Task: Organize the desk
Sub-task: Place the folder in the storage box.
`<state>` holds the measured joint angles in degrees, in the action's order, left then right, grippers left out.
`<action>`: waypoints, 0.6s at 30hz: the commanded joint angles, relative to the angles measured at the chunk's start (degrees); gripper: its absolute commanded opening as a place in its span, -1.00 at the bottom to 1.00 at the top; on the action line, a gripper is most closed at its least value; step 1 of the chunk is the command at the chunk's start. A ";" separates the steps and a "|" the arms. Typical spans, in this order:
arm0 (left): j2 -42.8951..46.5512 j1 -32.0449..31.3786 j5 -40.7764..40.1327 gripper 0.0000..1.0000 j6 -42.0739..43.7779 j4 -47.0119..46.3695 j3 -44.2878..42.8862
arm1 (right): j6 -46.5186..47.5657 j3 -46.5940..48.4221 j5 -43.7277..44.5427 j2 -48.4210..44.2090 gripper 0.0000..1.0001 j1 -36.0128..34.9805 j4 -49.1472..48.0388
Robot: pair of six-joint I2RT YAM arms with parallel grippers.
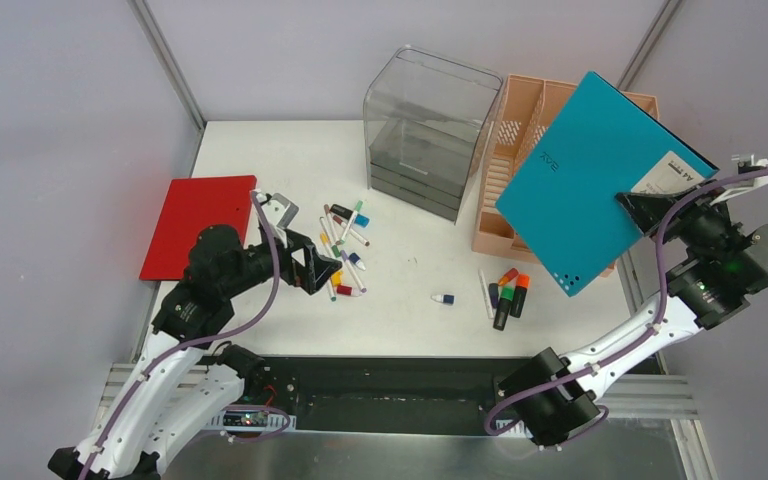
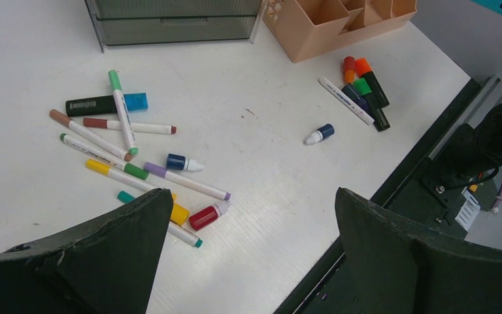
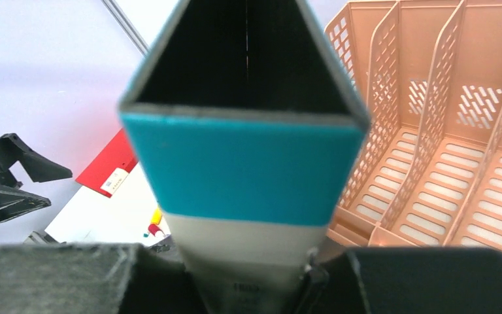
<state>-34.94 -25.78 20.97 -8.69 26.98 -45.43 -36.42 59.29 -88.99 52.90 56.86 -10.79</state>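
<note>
The white desk [image 1: 410,310] holds scattered markers [image 1: 345,250] left of centre. My left gripper [image 1: 310,265] is open and empty, well above their near edge; in the left wrist view [image 2: 251,222] the markers [image 2: 124,131] lie just past the left finger. My right gripper [image 1: 650,210] is shut on the middle of an edge of a teal folder [image 1: 600,180] and holds it tilted in the air over the peach file organizer [image 1: 500,170]. In the right wrist view [image 3: 248,275] the folder [image 3: 242,167] fills the centre, with the organizer [image 3: 457,131] to its right.
A clear drawer unit [image 1: 425,130] stands at the back centre. A red folder [image 1: 200,225] lies flat at the left. Highlighters and a pen [image 1: 508,290] lie front right, and a small blue-capped bottle [image 1: 444,298] lies near them. The black rail [image 1: 390,390] runs along the front.
</note>
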 commanded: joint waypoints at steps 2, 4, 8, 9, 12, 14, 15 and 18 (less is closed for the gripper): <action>1.62 0.29 -1.46 0.98 1.28 -0.38 -0.03 | -6.07 2.28 -2.96 -0.40 -1.00 2.96 -10.68; 1.75 0.29 -1.32 0.98 1.26 -0.35 -0.11 | -4.91 2.43 -0.41 -0.09 -1.00 3.74 -10.42; 1.97 0.33 -1.45 0.98 1.27 -0.43 -0.01 | 11.34 7.86 7.24 2.05 -1.00 3.83 10.51; 2.17 0.37 -1.66 0.98 1.26 -0.43 -0.01 | 21.42 11.29 10.94 2.63 -1.00 3.48 23.10; 2.55 0.38 -2.11 0.98 1.27 -0.38 0.06 | 35.33 16.11 19.40 4.99 -1.00 -1.64 40.08; 2.95 0.40 -2.32 0.98 1.34 -0.39 0.08 | 33.45 14.27 21.24 4.74 -1.00 -4.28 37.32; 3.12 0.42 -2.40 0.98 1.38 -0.41 0.08 | 33.32 13.35 23.78 3.96 -1.00 -5.20 36.16; 3.44 0.47 -2.75 0.98 1.53 -0.45 0.11 | 33.46 11.70 29.77 2.29 -1.00 -7.00 33.50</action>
<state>-32.32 -25.78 19.55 -8.16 27.62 -45.25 -8.71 71.68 -69.71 57.78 51.94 20.43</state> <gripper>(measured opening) 0.992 0.256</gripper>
